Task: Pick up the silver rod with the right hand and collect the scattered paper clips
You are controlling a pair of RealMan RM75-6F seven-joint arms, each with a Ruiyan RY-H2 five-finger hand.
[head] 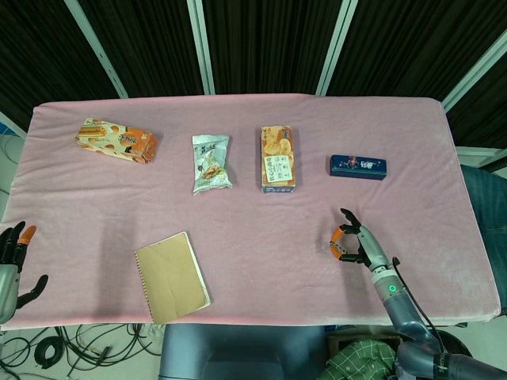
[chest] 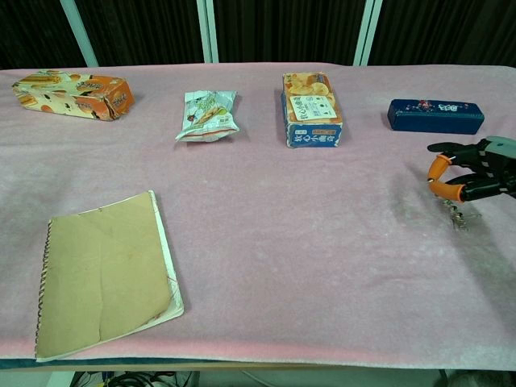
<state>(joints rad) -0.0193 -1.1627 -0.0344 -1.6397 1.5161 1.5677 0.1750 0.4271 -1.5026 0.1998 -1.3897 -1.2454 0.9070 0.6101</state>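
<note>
My right hand (head: pixel 352 244) (chest: pixel 476 171) hovers low over the pink tablecloth near the right front, its fingers curled around a thin silver rod (chest: pixel 448 202) that is mostly hidden in the grip. A small cluster of paper clips (chest: pixel 457 218) hangs at the rod's lower tip, at or just above the cloth. The head view shows only a bit of the clips. My left hand (head: pixel 12 255) hangs off the table's front left corner with its fingers apart and nothing in it.
Along the back stand an orange cracker box (chest: pixel 72 93), a snack bag (chest: pixel 208 114), a biscuit box (chest: pixel 311 109) and a blue pencil case (chest: pixel 435 115), which lies just behind my right hand. A brown spiral notebook (chest: pixel 105 274) lies front left.
</note>
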